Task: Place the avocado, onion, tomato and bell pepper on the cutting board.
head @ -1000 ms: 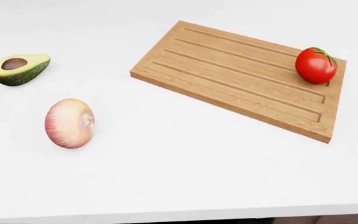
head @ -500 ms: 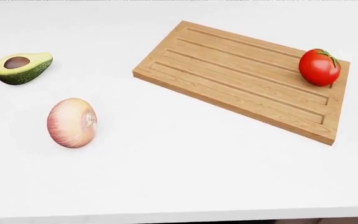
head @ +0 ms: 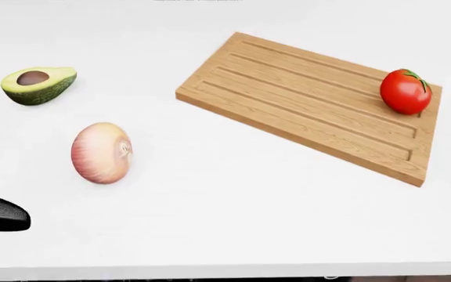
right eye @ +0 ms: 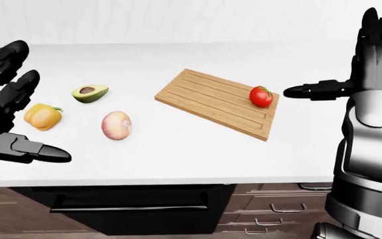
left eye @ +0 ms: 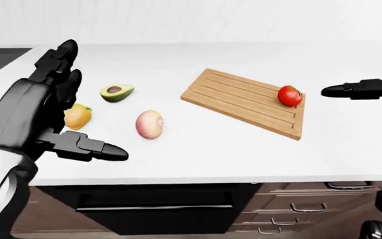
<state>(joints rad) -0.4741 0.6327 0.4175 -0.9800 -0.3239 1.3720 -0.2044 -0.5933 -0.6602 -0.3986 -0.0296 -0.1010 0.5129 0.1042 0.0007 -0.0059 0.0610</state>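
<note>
Fingers [left eye: 62, 55] of my left hand [left eye: 35, 107] are spread wide and hold nothing, the thumb jutting toward three o'clock in the left-eye view, over the near left part of the white tabletop [left eye: 197, 149]. My right hand [right eye: 370, 55] is likewise splayed and empty, its fingers pointing up at twelve o'clock and its thumb reaching toward nine o'clock, raised beside the right end of the cutting board [head: 304, 94].

On that wooden board, close to its right short edge, sits the tomato [head: 405, 91], stem up. My right thumb tip is near it but apart from it in the right-eye view.

Off the board, at about nine o'clock from it, three things lie on the bare tabletop. The halved avocado [head: 38, 84] rests cut face up, pit showing. At about five o'clock from the avocado lies the onion [head: 101, 152] on its side. At about eight o'clock from the avocado, the yellow-orange bell pepper [right eye: 42, 116] lies with its green stem toward three o'clock; in the left-eye view my left hand partly covers it, and I cannot tell its height above the pepper.

Below the tabletop edge, a dark oven front [left eye: 158, 209] and wooden drawers [left eye: 291, 206] with metal handles show.
</note>
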